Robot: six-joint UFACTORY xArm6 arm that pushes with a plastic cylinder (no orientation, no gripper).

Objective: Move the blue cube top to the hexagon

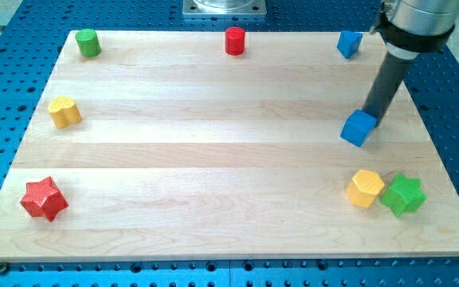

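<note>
While my tip [370, 122] rests against the upper right edge of the blue cube [358, 127], I keep the push slow and centred. This end effector is a plain rod with no jaws, so nothing spreads or pinches. The cube sits on the tabletop [213, 159], above the yellow hexagon [365, 188], which touches a green star [403, 195]. I judge that a short downward push suffices; an off-centre push would spin the cube.
</note>
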